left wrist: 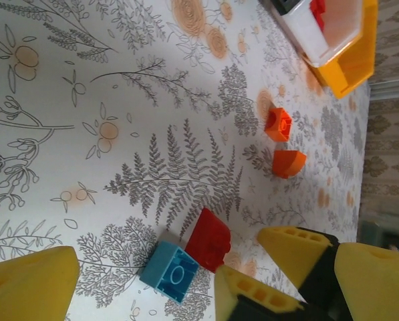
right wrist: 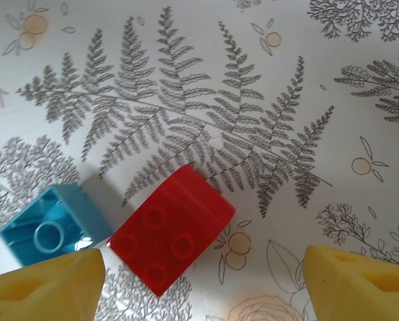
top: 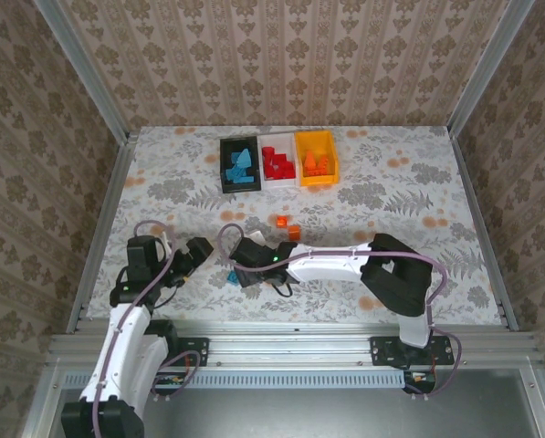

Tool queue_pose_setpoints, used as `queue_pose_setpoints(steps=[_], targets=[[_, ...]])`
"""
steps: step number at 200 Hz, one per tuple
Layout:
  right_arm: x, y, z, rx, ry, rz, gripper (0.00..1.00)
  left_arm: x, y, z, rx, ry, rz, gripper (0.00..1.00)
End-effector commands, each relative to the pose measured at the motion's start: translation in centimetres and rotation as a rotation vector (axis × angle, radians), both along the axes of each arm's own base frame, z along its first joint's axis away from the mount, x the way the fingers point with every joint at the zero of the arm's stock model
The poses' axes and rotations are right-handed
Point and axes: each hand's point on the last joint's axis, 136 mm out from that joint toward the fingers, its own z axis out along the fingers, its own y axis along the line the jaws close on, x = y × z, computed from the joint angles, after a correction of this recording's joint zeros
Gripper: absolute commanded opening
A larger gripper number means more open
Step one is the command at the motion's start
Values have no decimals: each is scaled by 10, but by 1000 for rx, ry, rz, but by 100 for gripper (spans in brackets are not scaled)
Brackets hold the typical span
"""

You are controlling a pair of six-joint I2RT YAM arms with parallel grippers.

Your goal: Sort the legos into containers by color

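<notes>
The right gripper (right wrist: 199,267) hangs spread wide over a red brick (right wrist: 172,231), a blue brick (right wrist: 49,231) just beside it; the left gripper (top: 197,251) rests wide open nearby.

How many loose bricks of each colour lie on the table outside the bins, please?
Orange bricks: 2
Red brick: 1
Light blue brick: 1
Total: 4
</notes>
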Motion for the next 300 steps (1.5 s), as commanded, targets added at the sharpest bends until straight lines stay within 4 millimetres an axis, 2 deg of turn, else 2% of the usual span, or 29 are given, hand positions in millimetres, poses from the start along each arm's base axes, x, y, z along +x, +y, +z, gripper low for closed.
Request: queue_pose_setpoints(steps=[1, 57, 71, 83, 127, 163, 201, 233, 262, 289, 300], targets=[[19, 7, 3, 25, -44, -93, 80, -10, -2, -2, -26, 14, -6, 100], [27, 11, -13, -12, -47, -108, 80, -14, -4, -4, -38, 13, -11, 100], [27, 9, -18, -35, -42, -110, 79, -13, -4, -2, -41, 9, -11, 100], [26, -1, -21, -67, -47, -126, 78, -13, -4, -2, -40, 9, -11, 100], [21, -41, -23, -127, -44, -153, 68, -11, -4, -1, -48, 1, -8, 100], [15, -47, -20, -104, -19, -151, 52, -7, -5, -1, -58, 1, -5, 100], [10, -48, -13, -85, -8, -139, 61, -6, -6, -7, -69, 8, -1, 100], [-1, -72, -19, -184, 6, -127, 70, -7, -7, -8, -66, 7, -11, 100], [-5, -94, -24, -227, 12, -155, 68, -4, -7, -6, -71, -4, -8, 100], [-4, -83, -21, -157, 23, -121, 62, -3, -10, -5, -72, -6, -13, 100], [0, -78, -19, -138, 27, -111, 57, -3, -11, -4, -70, -4, -17, 100]])
